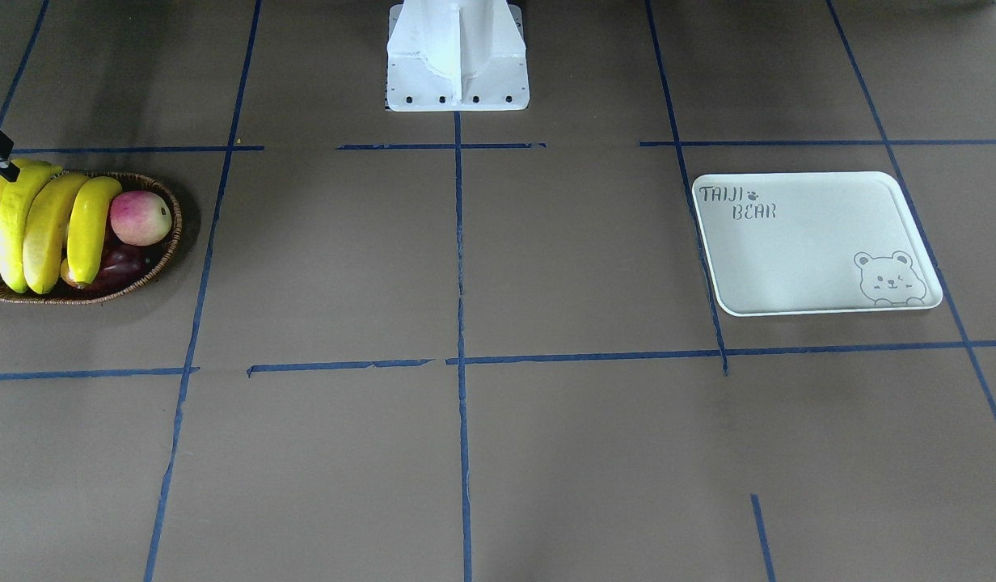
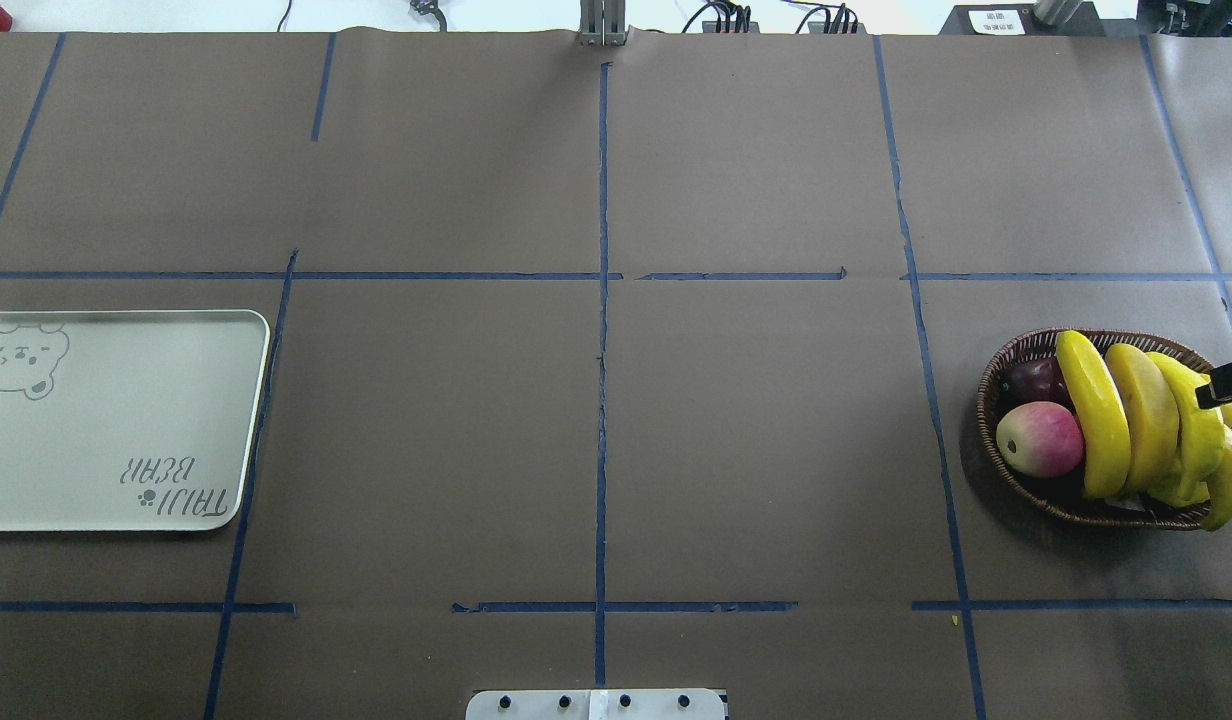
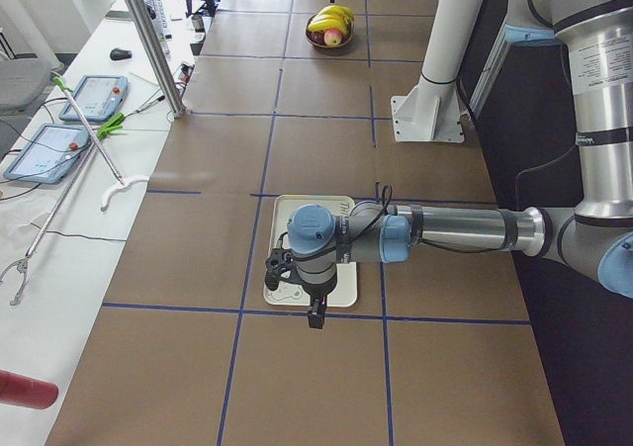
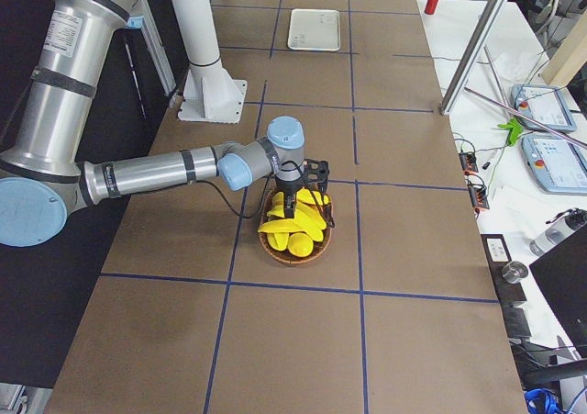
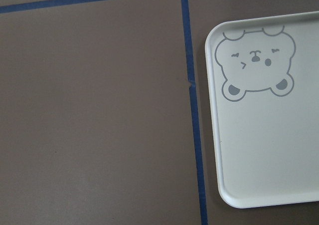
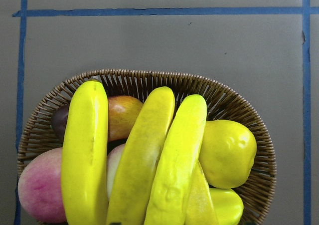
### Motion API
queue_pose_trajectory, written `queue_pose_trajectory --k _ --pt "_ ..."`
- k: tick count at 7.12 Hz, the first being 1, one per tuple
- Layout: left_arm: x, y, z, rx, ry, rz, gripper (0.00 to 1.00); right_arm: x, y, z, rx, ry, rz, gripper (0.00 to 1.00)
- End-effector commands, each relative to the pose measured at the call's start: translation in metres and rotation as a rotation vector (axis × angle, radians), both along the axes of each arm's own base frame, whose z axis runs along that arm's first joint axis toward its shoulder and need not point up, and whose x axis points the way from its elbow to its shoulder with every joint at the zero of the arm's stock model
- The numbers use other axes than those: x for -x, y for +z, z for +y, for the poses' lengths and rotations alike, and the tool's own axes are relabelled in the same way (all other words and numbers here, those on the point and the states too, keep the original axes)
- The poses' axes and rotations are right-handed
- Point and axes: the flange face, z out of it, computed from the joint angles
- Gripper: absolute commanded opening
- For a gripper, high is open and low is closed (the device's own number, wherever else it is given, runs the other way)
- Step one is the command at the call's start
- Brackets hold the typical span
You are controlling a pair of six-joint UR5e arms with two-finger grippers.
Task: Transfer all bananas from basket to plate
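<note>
The dark wicker basket (image 2: pixel 1006 362) sits at the table's right end and holds the bananas. Three smooth bananas (image 2: pixel 1091 415) (image 2: pixel 1148 415) lie side by side across it, and a further one (image 2: pixel 1231 482) pokes over the rim. In the right wrist view they (image 6: pixel 84 150) fill the basket (image 6: pixel 149 78). My right gripper (image 4: pixel 295 194) hangs just above them; only a black tip (image 2: pixel 1226 382) shows overhead, so I cannot tell its state. The cream plate (image 2: pixel 116 420) lies bare at the left end. My left gripper (image 3: pixel 315 308) hovers over its edge, state unclear.
In the basket also lie a pink fruit (image 2: pixel 1039 438), a dark purple fruit (image 2: pixel 1036 378), a ridged yellow starfruit (image 2: pixel 1191 430) and a plump yellow fruit (image 6: pixel 227 152). The robot's white pedestal (image 1: pixel 457 56) stands mid-table. Blue tape lines cross the brown tabletop.
</note>
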Motion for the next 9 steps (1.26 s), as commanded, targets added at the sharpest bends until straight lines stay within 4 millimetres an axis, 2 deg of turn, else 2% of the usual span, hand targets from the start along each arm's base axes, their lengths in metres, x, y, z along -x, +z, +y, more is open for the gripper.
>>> queue_pose_trajectory --k 1,6,8,9 --pt "0.000 0.001 0.000 0.003 -0.001 0.000 1.00 0.019 0.013 0.002 0.005 0.002 0.056 0.82" --pt "0.000 0.002 0.000 0.004 0.000 0.000 1.00 0.025 0.027 0.000 0.022 -0.011 0.069 0.75" --pt "0.000 0.002 0.000 0.006 -0.001 0.000 1.00 0.026 0.031 0.001 0.031 -0.013 0.075 0.66" --pt "0.000 0.002 0.000 0.004 0.000 0.000 1.00 0.025 0.032 0.001 0.032 -0.012 0.076 0.58"
